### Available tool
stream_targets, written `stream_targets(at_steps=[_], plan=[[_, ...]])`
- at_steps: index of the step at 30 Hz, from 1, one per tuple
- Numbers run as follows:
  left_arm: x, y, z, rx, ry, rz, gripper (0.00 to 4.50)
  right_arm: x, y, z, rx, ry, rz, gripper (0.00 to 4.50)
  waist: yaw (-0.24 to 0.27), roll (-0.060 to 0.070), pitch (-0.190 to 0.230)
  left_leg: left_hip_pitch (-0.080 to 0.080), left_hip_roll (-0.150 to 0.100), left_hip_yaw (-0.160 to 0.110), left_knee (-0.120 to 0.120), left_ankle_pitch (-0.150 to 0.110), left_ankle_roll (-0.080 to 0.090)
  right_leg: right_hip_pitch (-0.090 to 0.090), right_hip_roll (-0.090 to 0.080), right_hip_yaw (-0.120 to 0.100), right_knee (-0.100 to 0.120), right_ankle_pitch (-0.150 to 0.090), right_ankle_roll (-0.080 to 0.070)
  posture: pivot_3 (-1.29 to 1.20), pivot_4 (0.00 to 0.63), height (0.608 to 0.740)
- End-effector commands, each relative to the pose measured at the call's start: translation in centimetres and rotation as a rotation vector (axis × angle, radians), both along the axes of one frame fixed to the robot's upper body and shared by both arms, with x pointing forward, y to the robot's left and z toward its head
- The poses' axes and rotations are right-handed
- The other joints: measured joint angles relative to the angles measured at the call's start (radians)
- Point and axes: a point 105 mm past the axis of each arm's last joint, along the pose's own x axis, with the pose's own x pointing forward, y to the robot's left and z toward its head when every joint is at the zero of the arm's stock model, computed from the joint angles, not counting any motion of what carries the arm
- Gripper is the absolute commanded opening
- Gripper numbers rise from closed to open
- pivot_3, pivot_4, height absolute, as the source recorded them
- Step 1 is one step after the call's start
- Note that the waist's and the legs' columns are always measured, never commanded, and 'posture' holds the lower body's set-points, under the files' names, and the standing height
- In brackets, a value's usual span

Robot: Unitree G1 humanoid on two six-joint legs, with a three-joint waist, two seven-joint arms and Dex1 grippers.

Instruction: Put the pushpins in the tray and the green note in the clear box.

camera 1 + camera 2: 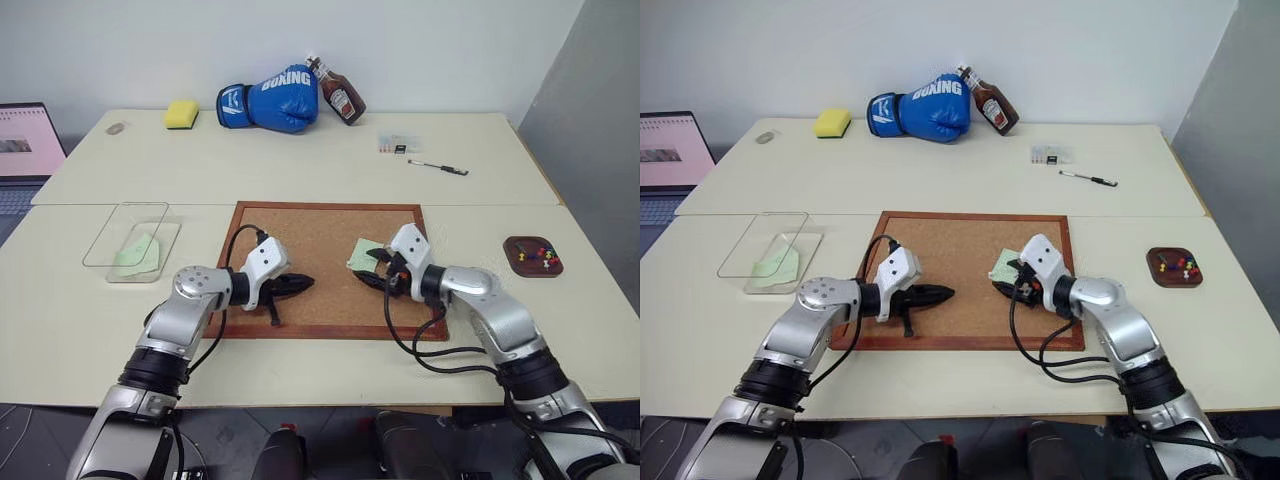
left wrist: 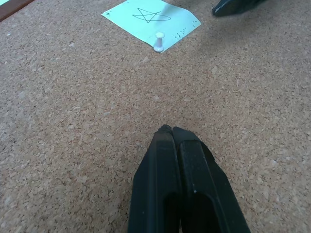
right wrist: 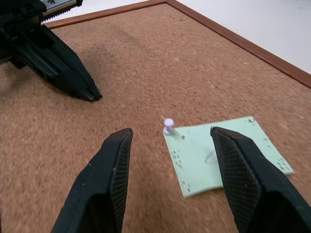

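Approaching the white pushpin [image 3: 168, 125] with my right gripper [image 3: 170, 145], jaws parted and empty around it on the corkboard [image 1: 320, 225]. My left gripper [image 2: 175, 133] rests closed, left. I should centre on the pin head and pull straight up; the green note [image 3: 218, 155] appears pinned there. Farther right, the tray [image 1: 518, 262] holds pins; far left sits the clear box [image 1: 120, 260].

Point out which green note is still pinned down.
The green note on the corkboard, held by a white pushpin between the open right claw's fingers. The other green note lies loose in the clear box.
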Motion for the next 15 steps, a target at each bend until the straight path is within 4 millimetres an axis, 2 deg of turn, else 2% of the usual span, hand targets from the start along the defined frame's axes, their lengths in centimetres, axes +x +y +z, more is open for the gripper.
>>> stream_targets(at_steps=[1, 10, 11, 12, 15], plan=[[-0.6, 0.4, -1.1, 0.031, 0.041, 0.008, 0.0, 0.8, 1.3, 0.7, 0.01, -0.044, 0.019, 2.71, 0.0, 0.0, 0.0, 0.0, 0.0, 0.0, 0.0, 0.0, 0.0, 0.0, 0.0, 0.0, 0.0, 0.0, 0.0, 0.0, 0.15, 0.74], [-0.6, 0.6, -1.0, 0.035, 0.043, 0.013, 0.0, 2.3, 2.9, -0.6, 0.017, -0.007, 0.024, 2.71, -0.001, 0.0, 0.0, 0.0, 0.0, 0.0, 0.0, 0.0, 0.0, 0.0, 0.0, 0.0, 0.0, 0.0, 0.0, 0.0, 0.15, 0.74], [-0.6, 0.6, -1.0, 0.035, 0.043, 0.013, 0.0, 2.3, 2.9, -0.7, 0.021, -0.002, 0.025, 2.35, -0.001, 0.0, 0.0, 0.0, 0.0, 0.0, 0.0, 0.0, 0.0, 0.0, 0.0, 0.0, 0.0, 0.0, 0.0, 0.0, 0.15, 0.74], [-0.6, 0.6, -1.0, 0.036, 0.043, 0.014, 0.0, 2.4, 2.9, -0.7, 0.026, 0.001, 0.025, 2.24, -0.001, 0.0, 0.0, 0.0, 0.0, 0.0, 0.0, 0.0, 0.0, 0.0, 0.0, 0.0, 0.0, 0.0, 0.0, 0.0, 0.15, 0.74], [-0.7, 0.8, -1.0, 0.038, 0.044, 0.015, 0.0, 2.5, 3.0, -0.6, 0.043, 0.005, 0.021, 1.56, -0.001, 0.0, 0.0, 0.0, 0.0, 0.0, 0.0, 0.0, 0.0, 0.0, 0.0, 0.0, 0.0, 0.0, 0.0, 0.0, 0.15, 0.74]])
